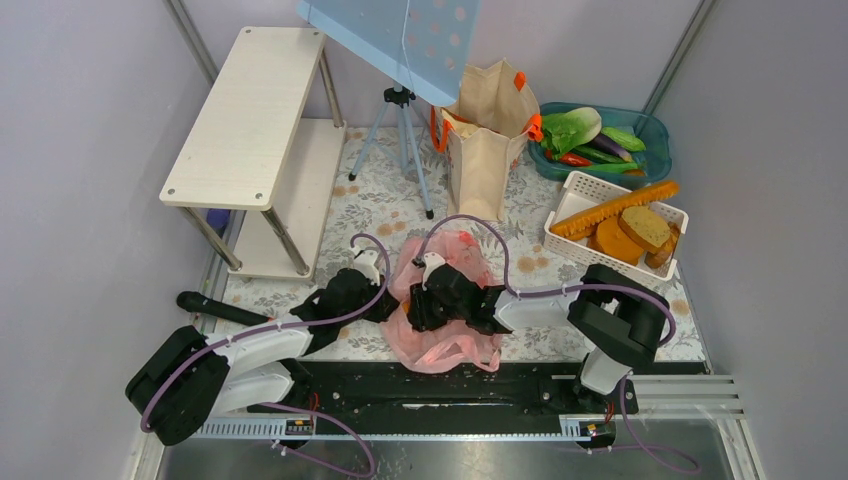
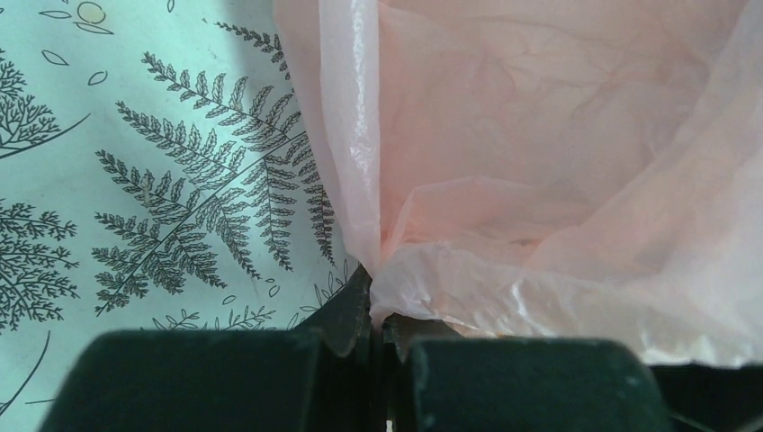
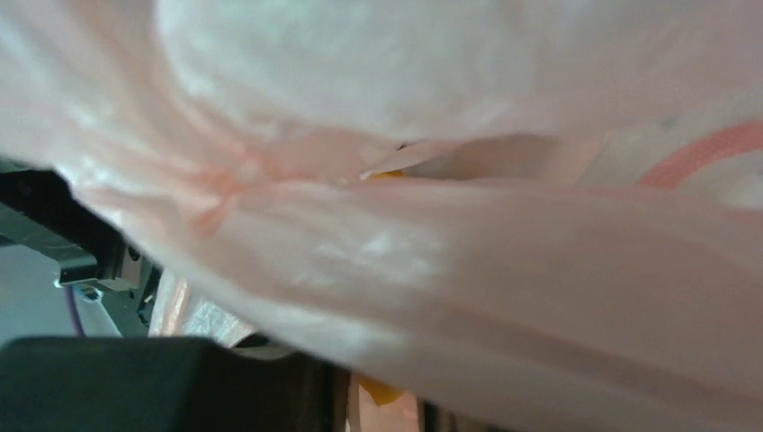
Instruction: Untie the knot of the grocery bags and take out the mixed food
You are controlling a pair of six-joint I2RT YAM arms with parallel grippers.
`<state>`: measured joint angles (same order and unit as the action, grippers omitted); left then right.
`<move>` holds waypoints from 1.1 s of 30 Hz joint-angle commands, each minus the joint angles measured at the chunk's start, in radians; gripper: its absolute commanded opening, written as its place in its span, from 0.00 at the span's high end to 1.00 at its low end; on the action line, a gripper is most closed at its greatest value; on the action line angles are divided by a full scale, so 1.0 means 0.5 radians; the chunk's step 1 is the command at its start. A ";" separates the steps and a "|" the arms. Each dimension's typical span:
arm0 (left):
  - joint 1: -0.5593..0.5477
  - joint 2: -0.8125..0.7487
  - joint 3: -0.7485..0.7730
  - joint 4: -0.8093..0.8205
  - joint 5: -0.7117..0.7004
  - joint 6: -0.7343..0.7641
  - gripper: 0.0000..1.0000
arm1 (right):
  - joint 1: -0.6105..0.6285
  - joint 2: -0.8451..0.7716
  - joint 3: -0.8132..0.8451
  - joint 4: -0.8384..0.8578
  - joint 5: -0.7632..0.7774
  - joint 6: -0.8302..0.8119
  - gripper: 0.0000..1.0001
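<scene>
Fern-print table [image 1: 380,205] carries the pink grocery bag [image 1: 450,345] at lower centre, left gripper [image 2: 378,337] pinching its thin film, right gripper [image 1: 418,308] buried in folds, state unclear; soft, slippery, tear-prone, so best grasped at the knot.

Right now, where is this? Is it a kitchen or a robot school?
Most likely a robot practice booth, not a kitchen. Plain grey walls box in a small table with a leaf-print cloth, a camera tripod stands at the back, and toy food fills a white basket.
</scene>
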<state>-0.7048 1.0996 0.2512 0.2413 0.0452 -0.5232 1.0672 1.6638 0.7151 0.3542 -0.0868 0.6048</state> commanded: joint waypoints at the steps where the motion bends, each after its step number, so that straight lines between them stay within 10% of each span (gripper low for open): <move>1: 0.009 -0.061 -0.025 0.128 -0.008 -0.013 1.00 | 0.019 0.002 -0.018 0.016 0.078 0.049 0.80; 4: 0.010 -0.085 -0.021 0.092 -0.024 -0.008 1.00 | 0.020 -0.127 -0.083 0.036 0.156 0.115 1.00; 33: 0.010 -0.214 0.249 -0.083 0.289 0.123 1.00 | 0.005 -1.519 -0.453 -0.280 1.503 0.031 1.00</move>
<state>-0.7094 0.9901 0.4065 0.1909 0.1337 -0.5098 1.0691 0.8932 0.4992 0.2306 0.4652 0.6041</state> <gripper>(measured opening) 0.010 0.088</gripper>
